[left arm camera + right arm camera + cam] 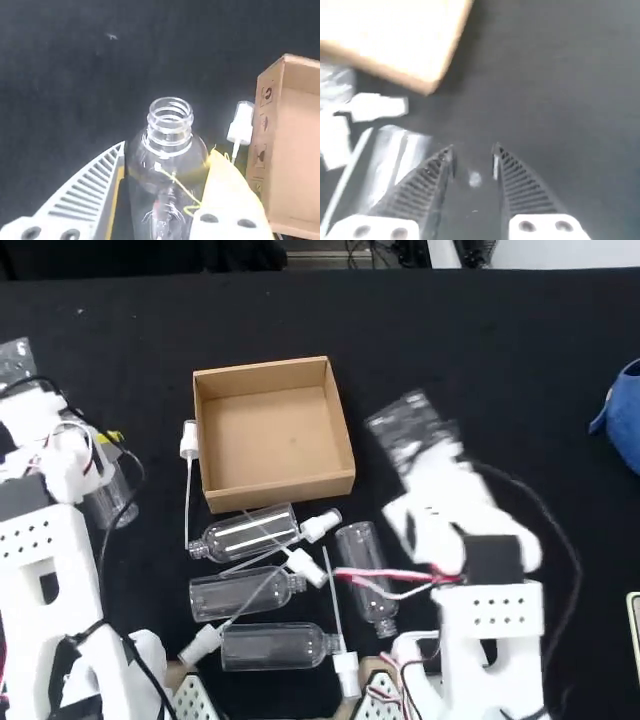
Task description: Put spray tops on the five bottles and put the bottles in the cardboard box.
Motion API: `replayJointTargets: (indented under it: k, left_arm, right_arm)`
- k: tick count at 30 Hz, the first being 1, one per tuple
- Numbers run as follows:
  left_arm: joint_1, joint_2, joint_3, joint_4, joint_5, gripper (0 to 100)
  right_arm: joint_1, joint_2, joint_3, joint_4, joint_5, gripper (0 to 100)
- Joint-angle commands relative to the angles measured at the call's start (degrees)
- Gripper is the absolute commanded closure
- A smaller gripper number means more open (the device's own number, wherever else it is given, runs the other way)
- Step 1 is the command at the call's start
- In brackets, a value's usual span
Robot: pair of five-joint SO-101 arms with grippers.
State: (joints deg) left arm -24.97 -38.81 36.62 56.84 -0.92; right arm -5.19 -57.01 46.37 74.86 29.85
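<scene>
Clear plastic bottle gripped around its body by the left end effector, its open neck left free of the fingers, likely so a spray top can be pushed in. The nearest spray top lies on the black desk just beside the outer wall of the cardboard box. The box holds nothing. The right end effector hangs open and empty over bare desk near a box corner, seemingly ready to fetch a top.

Counted: five bottles, one held, four loose bottles lying on their sides in front of the box, all uncapped. Loose spray tops number five, I think; their thin tubes cross among the bottles
</scene>
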Motion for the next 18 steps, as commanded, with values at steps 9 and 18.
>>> replayJointTargets:
  k: [9, 18]
  left_arm:
    - [-10.51, -3.08, 3.03, -1.67, 13.8, 97]
    - [-10.07, -3.08, 4.18, -1.67, 14.33, 97]
  right_arm:
    - [-21.1, 0.57, -2.77, 11.69, 1.05, 87.8]
    - [-23.12, 0.66, 15.34, -9.58, 1.05, 78.8]
